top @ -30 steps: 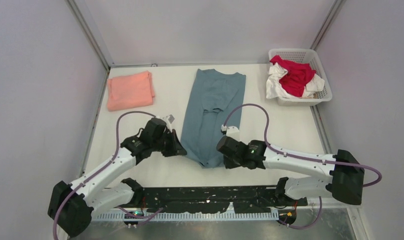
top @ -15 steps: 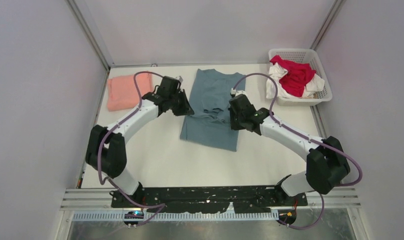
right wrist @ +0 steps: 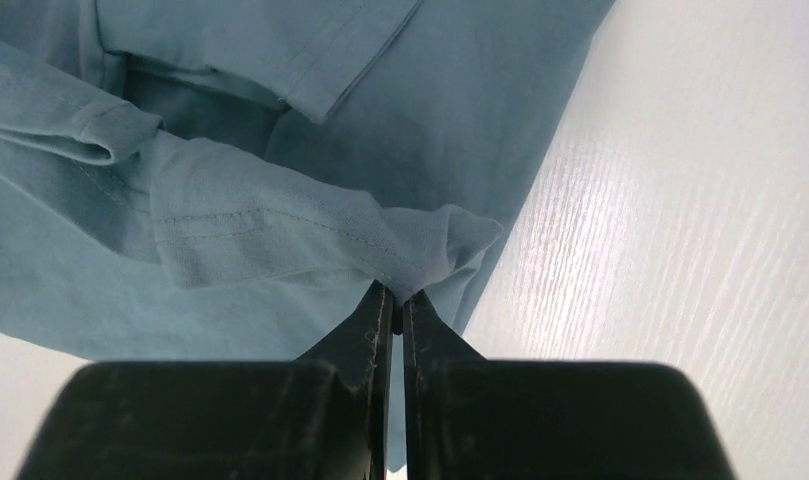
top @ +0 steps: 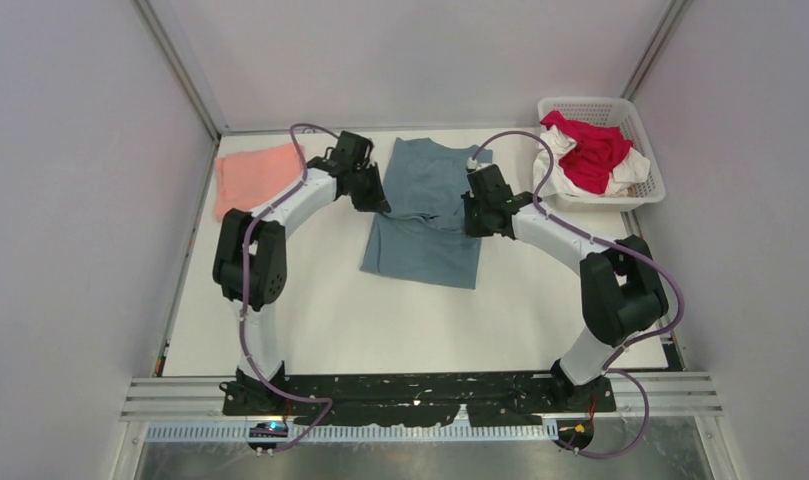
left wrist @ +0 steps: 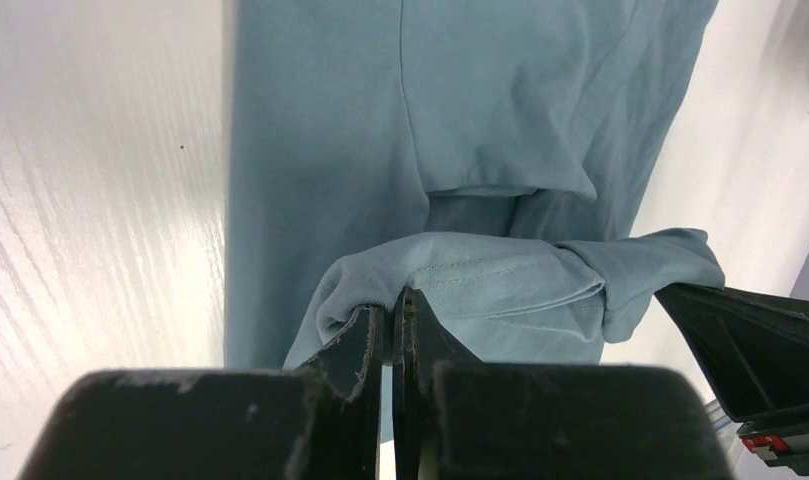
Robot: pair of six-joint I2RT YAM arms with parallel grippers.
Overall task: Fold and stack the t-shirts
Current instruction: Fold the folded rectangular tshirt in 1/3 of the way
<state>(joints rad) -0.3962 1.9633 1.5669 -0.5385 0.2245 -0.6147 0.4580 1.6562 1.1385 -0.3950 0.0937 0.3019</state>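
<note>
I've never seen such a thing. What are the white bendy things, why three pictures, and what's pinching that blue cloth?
They are robot arms bolted at the near edge of the table: a left arm and a right arm. The wide picture comes from a camera above and behind them. Each close-up comes from a camera on one wrist, looking past that arm's fingers. On the table lie a grey-blue t-shirt, partly folded, a salmon-pink t-shirt at far left, and a white basket at far right holding a red shirt and a white shirt. The left gripper and the right gripper are each shut on a stitched edge of the grey-blue t-shirt, holding it above the rest.
</note>
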